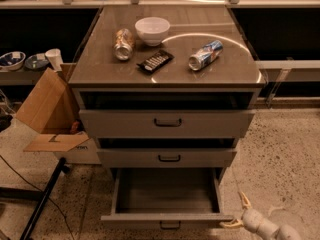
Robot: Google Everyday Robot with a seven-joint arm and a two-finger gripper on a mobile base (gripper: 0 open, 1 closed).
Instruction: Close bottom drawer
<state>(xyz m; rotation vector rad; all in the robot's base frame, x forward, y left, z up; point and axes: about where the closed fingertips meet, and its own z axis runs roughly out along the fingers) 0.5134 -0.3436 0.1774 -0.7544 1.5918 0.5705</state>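
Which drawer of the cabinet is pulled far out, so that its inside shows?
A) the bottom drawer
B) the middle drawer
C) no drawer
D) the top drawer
A: the bottom drawer stands far out, its grey inside showing, and the gripper is low near its front right corner, fingers spread.

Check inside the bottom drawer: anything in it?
The bottom drawer shows only bare grey floor and walls. Its rear, under the middle drawer, is hidden. The tool sits open beside its front right corner.

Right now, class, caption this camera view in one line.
Open gripper hovers low beside the pulled-out bottom drawer of a grey cabinet.
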